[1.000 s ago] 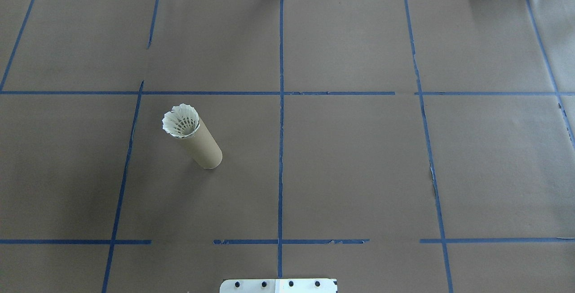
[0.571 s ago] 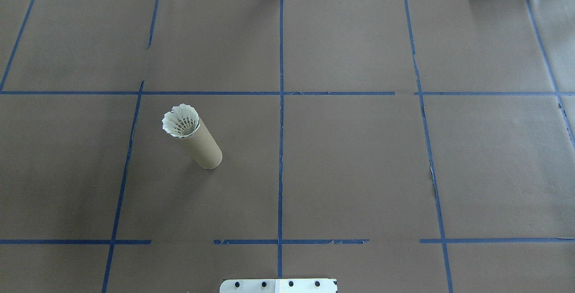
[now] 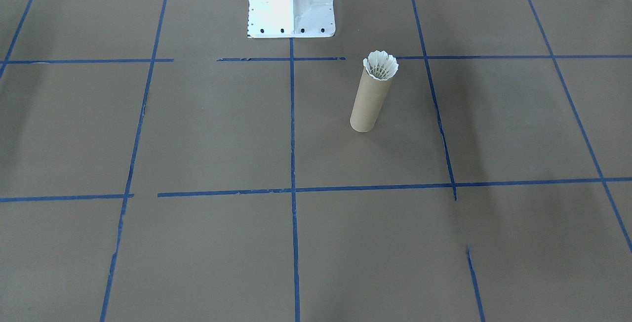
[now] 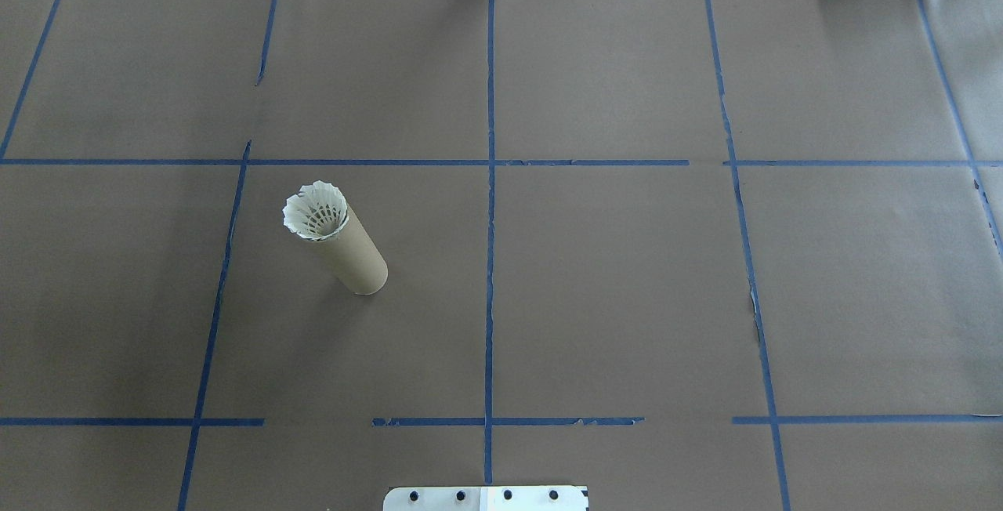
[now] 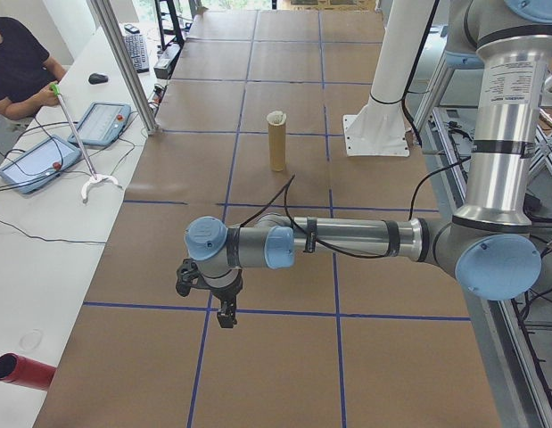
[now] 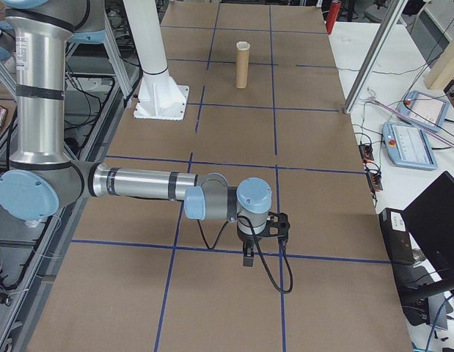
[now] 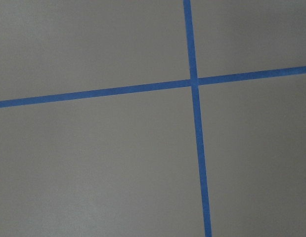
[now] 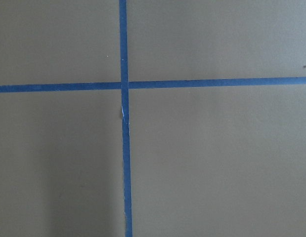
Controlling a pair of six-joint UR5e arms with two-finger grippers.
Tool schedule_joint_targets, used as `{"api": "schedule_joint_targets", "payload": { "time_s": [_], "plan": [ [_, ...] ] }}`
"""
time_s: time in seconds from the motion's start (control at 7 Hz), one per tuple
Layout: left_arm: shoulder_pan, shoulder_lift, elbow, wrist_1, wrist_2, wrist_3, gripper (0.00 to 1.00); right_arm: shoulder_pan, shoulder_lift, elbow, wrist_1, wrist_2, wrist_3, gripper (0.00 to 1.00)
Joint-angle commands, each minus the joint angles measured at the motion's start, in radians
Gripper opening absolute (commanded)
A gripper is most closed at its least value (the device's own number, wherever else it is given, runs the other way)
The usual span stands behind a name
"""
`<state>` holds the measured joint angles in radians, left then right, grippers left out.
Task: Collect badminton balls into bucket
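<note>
White feather shuttlecock [image 4: 315, 212] sits cork-down in mouth of tall brown cardboard tube [image 4: 356, 254], upright left of centre on brown-papered counter [image 4: 627, 276]; skirt flares above rim. Left jaws [image 5: 225, 314], right jaws [image 6: 247, 257] parked well apart: cannot tell their opening.

Brown table [image 4: 627, 299], upright bucket [image 4: 356, 256], white base [image 3: 291, 3]
</note>
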<state>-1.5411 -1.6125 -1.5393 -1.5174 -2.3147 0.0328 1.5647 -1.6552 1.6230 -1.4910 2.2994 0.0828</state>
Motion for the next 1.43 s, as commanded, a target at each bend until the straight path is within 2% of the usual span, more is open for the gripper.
{"api": "schedule_joint_targets", "payload": {
  "time_s": [0.0, 0.29, 0.71, 1.29],
  "plan": [
    [-0.001, 0.008, 0.002, -0.08, -0.006, -0.051, 1.0, 0.0, 0.0, 0.0, 0.0, 0.0, 0.0, 1.0],
    [-0.002, 0.046, -0.001, -0.183, -0.006, -0.06, 1.0, 0.0, 0.0, 0.0, 0.0, 0.0, 0.0, 1.0],
    [-0.033, 0.01, -0.007, -0.179, -0.002, -0.093, 1.0, 0.0, 0.0, 0.0, 0.0, 0.0, 0.0, 1.0],
    [-0.062, 0.023, -0.022, -0.178, 0.0, -0.093, 1.0, 0.0, 0.0, 0.0, 0.0, 0.0, 0.0, 1.0]
  ]
}}
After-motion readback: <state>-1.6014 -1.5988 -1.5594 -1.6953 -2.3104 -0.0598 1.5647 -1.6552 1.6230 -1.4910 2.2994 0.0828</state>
